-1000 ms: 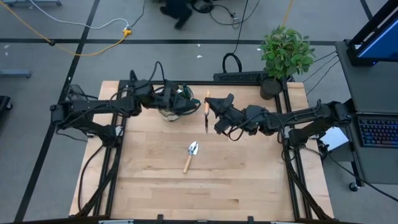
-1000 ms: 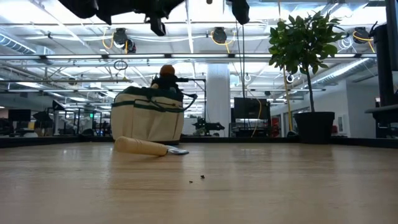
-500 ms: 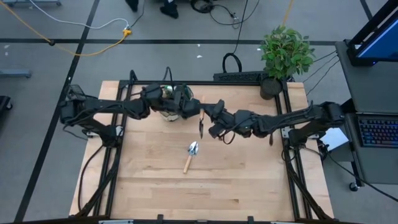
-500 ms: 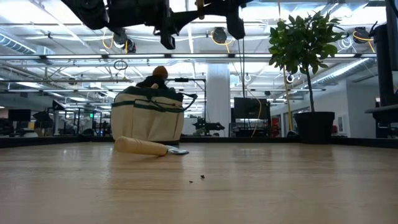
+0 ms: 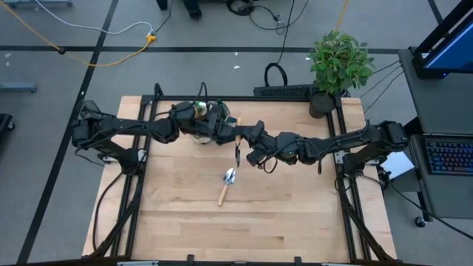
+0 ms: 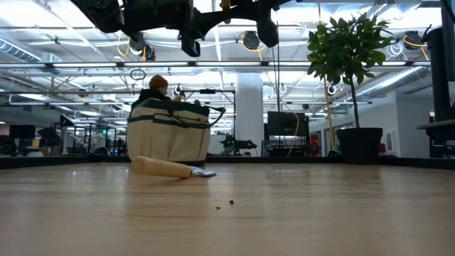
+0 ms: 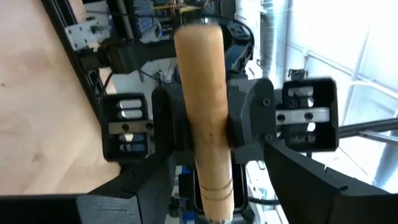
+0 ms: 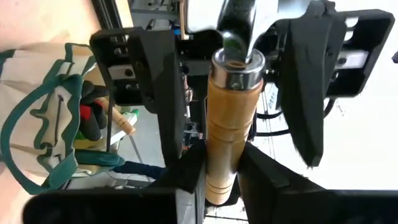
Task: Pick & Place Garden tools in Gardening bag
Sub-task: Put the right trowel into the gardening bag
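1. The bag (image 5: 201,122) stands at the far side of the counter (image 5: 244,214). In the right wrist view it already has things in it: a dark thing, something red and a wooden handle poke up.
2. Just beside the bag, both arms meet in the air. The right gripper (image 8: 221,168) pinches the wooden handle of a tool (image 5: 237,144) that hangs above the counter. Its dark blade points away from the bag.
3. The left gripper (image 7: 202,134) sits at the same handle, on the bag's side. Its fingers (image 7: 165,124) are spread on both sides of the wood, and I cannot tell if they squeeze it.
4. This looks like a pass from one arm to the other, but that is only my guess.
5. A silver trowel (image 5: 226,185) with a wooden handle lies flat on the counter, well apart from the bag.
6. So some tools are packed. The held tool and the trowel are not in yet.
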